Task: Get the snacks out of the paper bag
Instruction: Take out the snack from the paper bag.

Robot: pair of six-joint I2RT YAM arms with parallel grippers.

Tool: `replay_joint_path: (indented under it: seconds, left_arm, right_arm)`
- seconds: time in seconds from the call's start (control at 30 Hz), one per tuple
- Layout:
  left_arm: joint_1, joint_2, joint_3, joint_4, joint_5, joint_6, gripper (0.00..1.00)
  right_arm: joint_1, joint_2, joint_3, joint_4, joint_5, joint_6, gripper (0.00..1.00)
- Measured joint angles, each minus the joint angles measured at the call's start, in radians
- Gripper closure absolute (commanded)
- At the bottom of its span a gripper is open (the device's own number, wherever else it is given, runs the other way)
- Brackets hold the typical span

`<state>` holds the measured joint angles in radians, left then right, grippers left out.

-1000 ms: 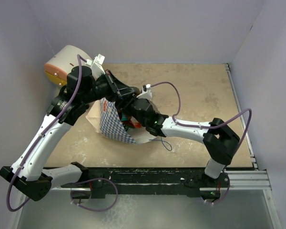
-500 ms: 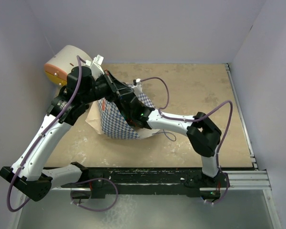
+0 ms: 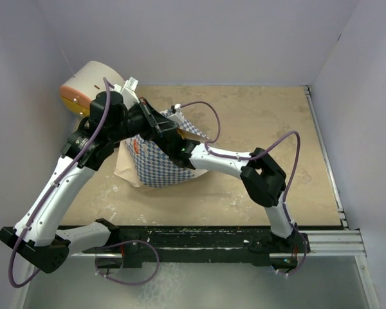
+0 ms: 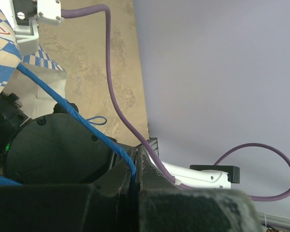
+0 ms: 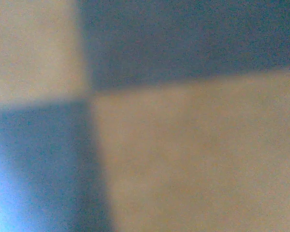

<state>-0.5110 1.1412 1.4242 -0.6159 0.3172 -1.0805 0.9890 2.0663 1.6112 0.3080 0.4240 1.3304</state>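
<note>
The paper bag (image 3: 156, 168), white with a blue chequered band, lies on its side at the table's left. My left gripper (image 3: 156, 121) holds it at the top; in the left wrist view its jaws (image 4: 134, 193) are shut on the bag's thin blue cord handle (image 4: 63, 104). My right arm (image 3: 212, 156) reaches into the bag from the right, and its gripper is hidden inside. The right wrist view shows only blurred blue and cream chequered paper (image 5: 183, 159), with no fingers visible. The snacks are hidden.
A big cream cylinder with an orange end (image 3: 83, 87) stands in the back left corner, just behind my left arm. Grey walls close the table on three sides. A metal rail (image 3: 325, 154) runs along the right edge. Bare tan tabletop (image 3: 264, 122) lies right of the bag.
My right arm has pushed further left into the bag and its gripper has closed. The bag is in about the same place, and the red item seen at its mouth is now hidden.
</note>
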Motion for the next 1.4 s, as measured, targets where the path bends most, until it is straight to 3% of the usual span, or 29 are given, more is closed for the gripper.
replay_joint_path:
  seconds: [0.27, 0.6, 0.83, 1.17, 1.4]
  left_arm:
    - [-0.002, 0.000, 0.035, -0.035, 0.016, 0.047, 1.00]
    - [-0.009, 0.093, 0.106, -0.072, 0.184, 0.138, 1.00]
    - [-0.010, 0.058, 0.097, -0.133, 0.198, 0.166, 1.00]
    - [-0.010, -0.101, 0.034, -0.232, 0.113, 0.184, 1.00]
    - [-0.010, -0.119, 0.033, -0.242, 0.086, 0.198, 1.00]
  right_arm:
    - [-0.008, -0.147, -0.217, 0.045, -0.003, -0.045, 1.00]
    - [-0.029, -0.415, -0.535, 0.126, -0.005, -0.072, 1.00]
    - [-0.029, -0.540, -0.687, 0.158, -0.020, -0.119, 1.00]
    - [-0.029, -0.735, -0.778, 0.139, -0.030, -0.203, 1.00]
    - [-0.029, -0.782, -0.797, 0.138, -0.054, -0.268, 1.00]
